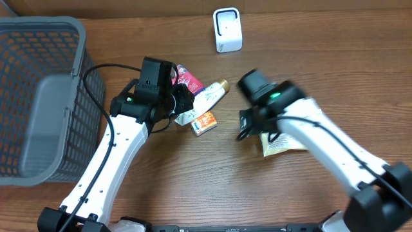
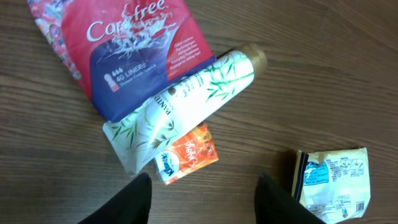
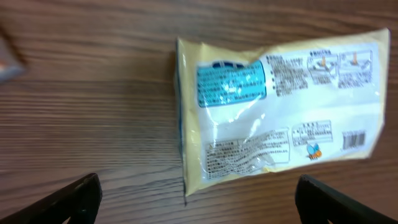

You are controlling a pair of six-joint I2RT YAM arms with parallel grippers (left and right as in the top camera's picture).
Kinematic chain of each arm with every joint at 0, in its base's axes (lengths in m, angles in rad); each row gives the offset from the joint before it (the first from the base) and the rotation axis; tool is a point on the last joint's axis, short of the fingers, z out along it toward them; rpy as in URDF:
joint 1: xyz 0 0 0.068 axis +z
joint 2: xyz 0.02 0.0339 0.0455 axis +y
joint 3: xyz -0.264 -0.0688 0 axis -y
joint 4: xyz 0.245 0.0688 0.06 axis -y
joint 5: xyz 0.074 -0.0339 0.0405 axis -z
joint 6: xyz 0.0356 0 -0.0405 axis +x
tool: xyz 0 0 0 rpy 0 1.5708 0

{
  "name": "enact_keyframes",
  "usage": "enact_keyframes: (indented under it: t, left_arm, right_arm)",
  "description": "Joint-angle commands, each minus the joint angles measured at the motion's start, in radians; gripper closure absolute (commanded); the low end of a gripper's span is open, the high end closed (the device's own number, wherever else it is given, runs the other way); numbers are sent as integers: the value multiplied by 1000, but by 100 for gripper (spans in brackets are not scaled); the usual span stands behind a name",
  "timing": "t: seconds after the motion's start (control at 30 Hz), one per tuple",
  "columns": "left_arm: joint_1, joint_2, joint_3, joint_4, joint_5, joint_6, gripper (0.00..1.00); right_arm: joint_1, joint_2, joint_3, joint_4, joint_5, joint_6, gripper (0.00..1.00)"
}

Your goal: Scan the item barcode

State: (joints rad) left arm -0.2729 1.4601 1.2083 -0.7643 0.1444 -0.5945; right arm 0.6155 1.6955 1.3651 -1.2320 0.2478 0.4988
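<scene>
Packet is the scan item: flat pale-yellow plastic pouch, blue label panel near one end, blocks of small print, barcode printed by the far corner, face up and readable in the right wrist view

Location, overhead clock with 12 = far edge: packet lies flat on the table at roughly 4 o'clock from centre, mostly hidden under the right arm; a corner shows at the arm's 6 o'clock side

right gripper: fingers spread wide, one at each lower corner of its own view, packet lying in the span between them, nothing clamped. Can't tell whether either finger touches the pouch. Head is blurred in the overhead

left gripper: fingers apart at a moderate gap, bare wood between them, holding nothing, touching nothing visible

Left wrist view, 12 o'clock of its fingers: red liner pack, white tube with green leaf print lying across its lower edge, small orange sachet tucked against the tube's flat end. Packet again at 4 o'clock there

Overhead: white scanner at 12 o'clock, well apart from the packet; grey basket at 9 o'clock
</scene>
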Motion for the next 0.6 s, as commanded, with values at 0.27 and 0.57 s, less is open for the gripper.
enact_keyframes:
  t: [0.27, 0.57]
  left_arm:
    - [6, 2, 0, -35, -21, 4, 42]
    - [5, 2, 0, -49, -21, 4, 38]
  right_arm:
    - [75, 265, -30, -55, 356, 317, 0]
    - [66, 357, -36, 11, 376, 315, 0]
